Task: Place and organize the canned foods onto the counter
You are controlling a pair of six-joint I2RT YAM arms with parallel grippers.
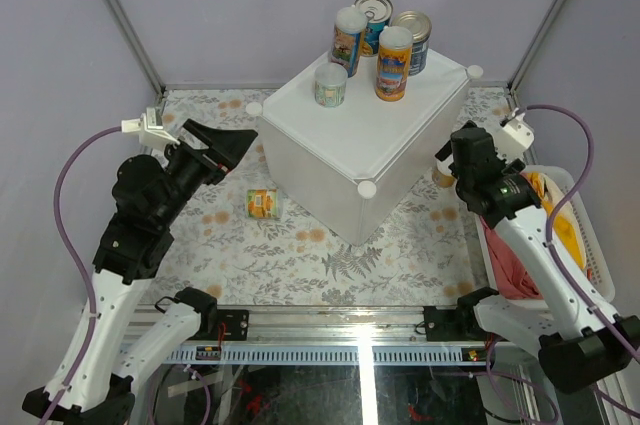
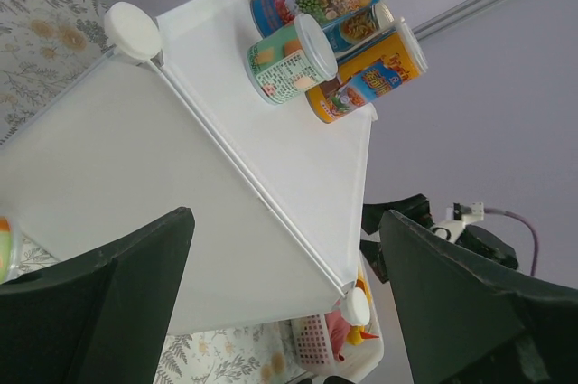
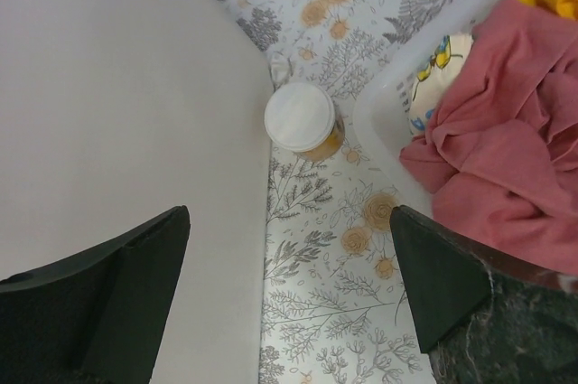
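The left pincer reaches forward and inward on its raised arm, the right pincer points downward, both spread wide, gripping nothing.

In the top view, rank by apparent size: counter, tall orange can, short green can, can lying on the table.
1. counter
2. tall orange can
3. short green can and can lying on the table: near alike; the green one sits nearer the camera, so unranked.
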